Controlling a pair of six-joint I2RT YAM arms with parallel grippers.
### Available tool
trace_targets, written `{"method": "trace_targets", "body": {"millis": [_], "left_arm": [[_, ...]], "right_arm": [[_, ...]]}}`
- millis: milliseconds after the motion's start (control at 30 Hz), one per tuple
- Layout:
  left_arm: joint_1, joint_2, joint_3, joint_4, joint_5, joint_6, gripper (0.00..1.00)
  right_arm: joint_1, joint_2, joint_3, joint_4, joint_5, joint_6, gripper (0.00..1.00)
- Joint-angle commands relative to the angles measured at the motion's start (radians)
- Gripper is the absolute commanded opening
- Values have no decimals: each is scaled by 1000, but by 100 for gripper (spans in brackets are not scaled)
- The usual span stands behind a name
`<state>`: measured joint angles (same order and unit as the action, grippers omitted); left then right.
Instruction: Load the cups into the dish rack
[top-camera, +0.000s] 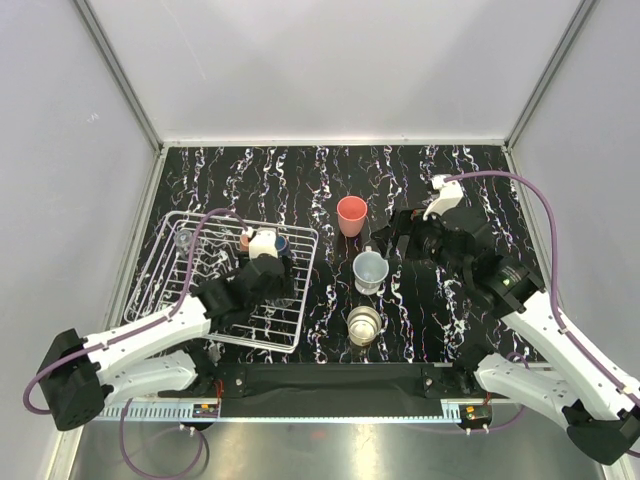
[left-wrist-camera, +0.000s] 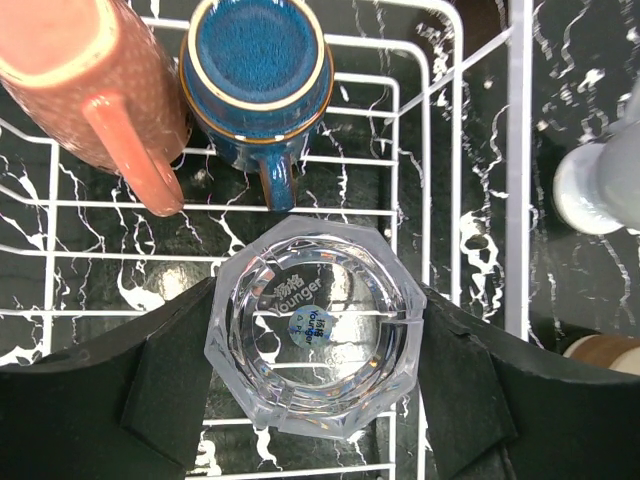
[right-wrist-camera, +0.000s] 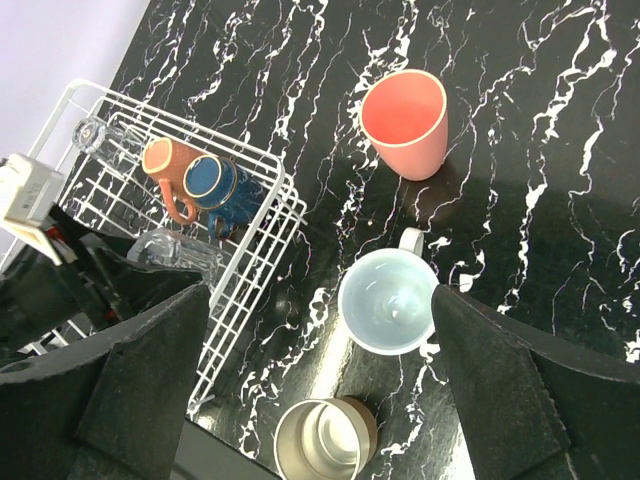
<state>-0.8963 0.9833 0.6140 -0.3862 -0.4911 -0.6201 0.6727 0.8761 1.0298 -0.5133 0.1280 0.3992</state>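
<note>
Left gripper (left-wrist-camera: 317, 290) around clear glass (left-wrist-camera: 315, 335); salmon mug (left-wrist-camera: 90, 85) partly off-frame.

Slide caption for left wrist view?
Left gripper holds clear glass over dish rack, near salmon mug and dark blue cup.

- Dish rack (top-camera: 165, 280): white wire, square, is lying flat on the left.
- Salmon mug (left-wrist-camera: 70, 70) and dark blue cup (left-wrist-camera: 258, 70): are resting side by side in the rack's far part, handles pointing the same way.
- Eight-sided clear glass (left-wrist-camera: 315, 328): is sitting inside the rack, clasped by the left gripper (left-wrist-camera: 316, 342).
- Second clear glass (right-wrist-camera: 92, 132): is sitting at the rack's far-left corner.
- Coral-red tumbler (top-camera: 351, 215), pale blue-white mug (top-camera: 370, 270), beige cup (top-camera: 364, 323): are standing upright in a row outside the rack, to its right.
</note>
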Motion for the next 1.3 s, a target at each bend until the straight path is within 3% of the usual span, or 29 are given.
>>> {"method": "trace_targets", "body": {"millis": [0,167,200,233,367,667,767,800,933,1267], "left_arm": [[-7,21,21,87,-38,-26,0],[-7,34,18,101,-53,-9,0],[-7,34,15,119,-50,0,2],[-7,34,6,128,-44,11,11],[-7,57,7,139,-17,8,22],[-7,104,13,149,0,0,29],[-7,95,18,144,-9,-6,45],[-7,94,20,136,-17,-7,55],[-7,87,26,125,-17,-12,69],[-7,40,39,102,-3,-9,90]], "right_arm": [[-5,4,0,50,-13,23,100],[-2,3,-4,48,-10,21,100],[-4,4,-2,47,-13,23,100],[-2,7,3,47,-14,23,99],[-2,14,9,35,-19,21,100],[-4,9,19,16,4,12,100],[-2,15,18,15,2,16,100],[-4,17,19,10,7,18,100],[-2,32,21,-5,10,30,100],[-4,70,32,-40,1,46,100]]}}
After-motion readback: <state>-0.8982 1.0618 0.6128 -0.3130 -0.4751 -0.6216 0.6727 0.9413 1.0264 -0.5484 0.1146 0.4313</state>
